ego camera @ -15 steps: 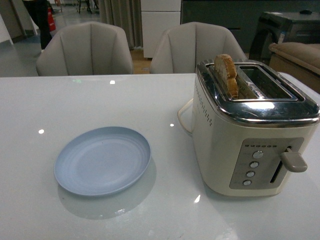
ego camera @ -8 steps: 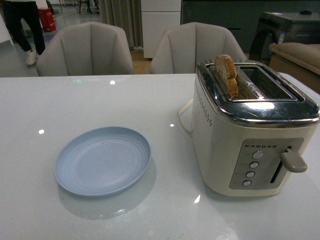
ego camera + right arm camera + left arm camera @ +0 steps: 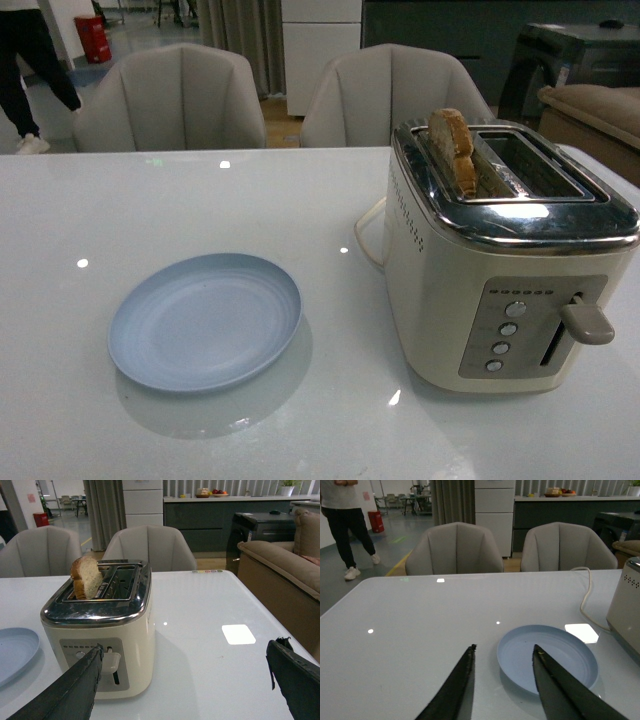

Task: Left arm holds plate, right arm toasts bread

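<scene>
White glossy table [image 3: 200,200] fills the front view, with small ceiling-light reflections scattered over it. Pale-blue plate [image 3: 205,320] lies flat on the table, left of a cream toaster [image 3: 500,270] with a chrome top; the two sit near each other but apart. Bread [image 3: 452,148] stands upright in the toaster's left slot, its rounded end protruding above the chrome; the other slot holds nothing visible. Toaster lever [image 3: 587,322] sits near the top of its track. A white cord [image 3: 585,592] trails from the toaster across the table.

Left gripper [image 3: 502,660]: fingers spread apart, holding nothing, hovering just short of the plate's near rim. Right gripper [image 3: 185,665]: fingers spread very wide, holding nothing, facing the toaster's control panel.

Room: two grey upholstered chairs [image 3: 180,100] behind the far table edge, a beige sofa [image 3: 280,560] to the right, a dark counter behind. A person in black trousers [image 3: 347,525] stands on the grey floor at far left.
</scene>
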